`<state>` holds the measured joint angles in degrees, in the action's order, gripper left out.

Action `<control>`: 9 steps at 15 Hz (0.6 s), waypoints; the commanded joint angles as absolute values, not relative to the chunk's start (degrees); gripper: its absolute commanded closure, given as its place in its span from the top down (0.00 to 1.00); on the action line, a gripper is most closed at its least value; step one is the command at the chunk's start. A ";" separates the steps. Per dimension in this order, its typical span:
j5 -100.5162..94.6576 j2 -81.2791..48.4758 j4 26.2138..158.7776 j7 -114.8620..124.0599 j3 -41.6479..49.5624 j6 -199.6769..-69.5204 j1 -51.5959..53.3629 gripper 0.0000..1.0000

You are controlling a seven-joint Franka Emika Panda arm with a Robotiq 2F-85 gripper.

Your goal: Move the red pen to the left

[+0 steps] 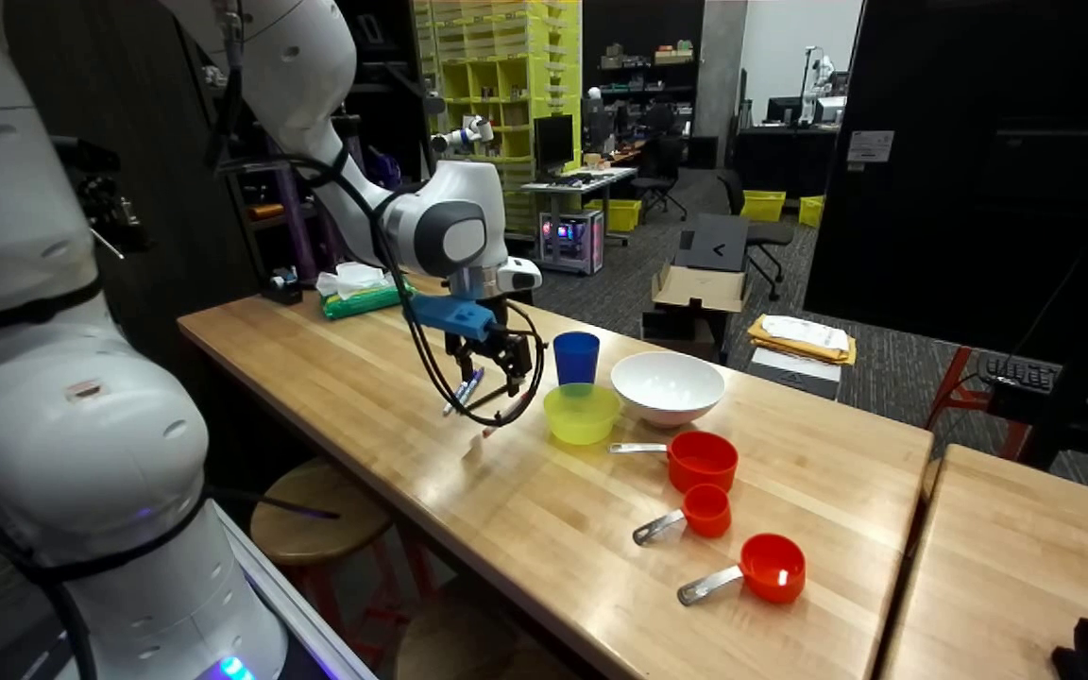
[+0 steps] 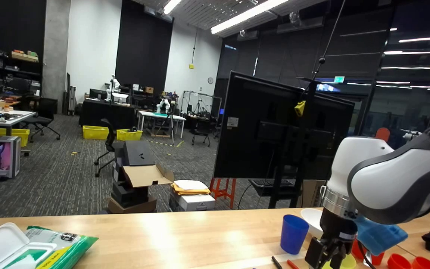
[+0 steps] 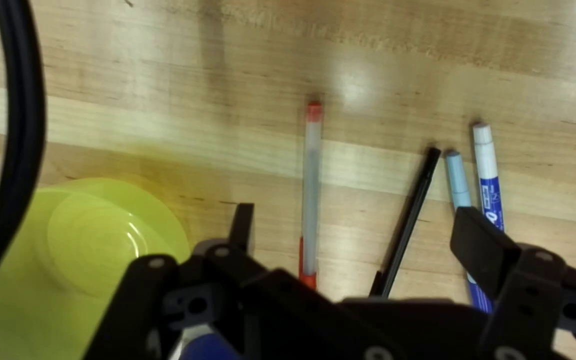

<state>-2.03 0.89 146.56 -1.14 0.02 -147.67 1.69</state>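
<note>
On grained wood, slender red pen.

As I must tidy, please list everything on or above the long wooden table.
Red pen: 1, red and clear, mid wrist view
Black pen: 1, black, beside red pen
Markers: 2, blue and white, wrist view, right
Yellow bowl: 1, yellow, wrist view, left
Blue cup: 1, blue, beside yellow bowl
White bowl: 1, white, beside yellow bowl
Measuring cups: 3, red, lower right, both exterior views
Wipes pack: 1, green, lower left, an exterior view
Unclear object: 1, black, near wipes pack
Robot arm: 1, mostly white, overhead
Gripper: 1, black, open above pens
</note>
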 commanded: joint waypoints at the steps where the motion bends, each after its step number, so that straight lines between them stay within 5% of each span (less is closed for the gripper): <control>1: -0.59 1.29 145.75 0.23 -0.77 -144.56 1.83 1.00; 9: -1.35 0.93 145.87 -0.44 -0.56 -144.75 1.43 1.00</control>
<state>-1.36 0.90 145.93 -0.45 -0.29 -144.88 1.69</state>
